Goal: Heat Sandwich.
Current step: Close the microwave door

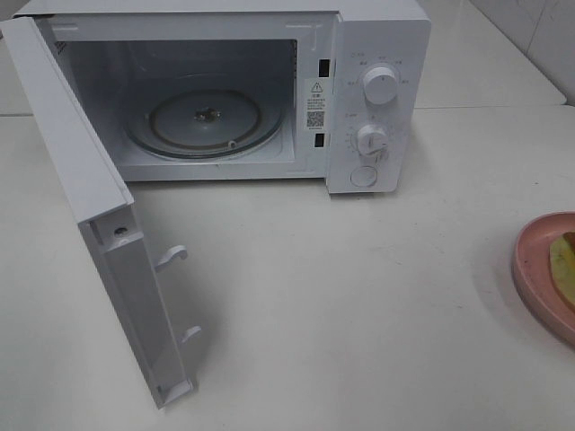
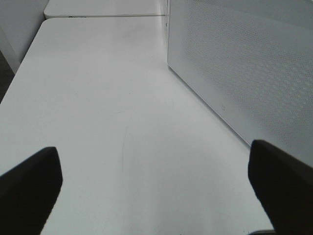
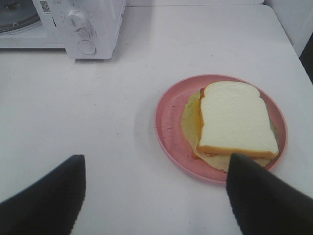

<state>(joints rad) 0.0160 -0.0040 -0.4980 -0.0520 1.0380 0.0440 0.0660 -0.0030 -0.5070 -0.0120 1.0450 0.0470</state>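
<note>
The sandwich [image 3: 236,122], white bread with a tan crust over yellow cheese and pale green filling, lies on a round pink plate [image 3: 171,129]. In the high view only the plate's edge [image 1: 532,260] and a sliver of the sandwich [image 1: 564,265] show at the far right. The white microwave [image 1: 377,99] stands at the back with its door [image 1: 108,242] swung wide open and its glass turntable [image 1: 205,121] bare. My right gripper [image 3: 154,196] hovers open just short of the plate, nothing between its fingers. My left gripper [image 2: 156,188] is open above bare table beside the door's perforated outer face [image 2: 244,68].
The open door juts far forward over the table's left half, with two latch hooks [image 1: 171,258] sticking out of its edge. The microwave's two knobs [image 1: 381,87] and round button face forward. A tiled wall rises at the back right.
</note>
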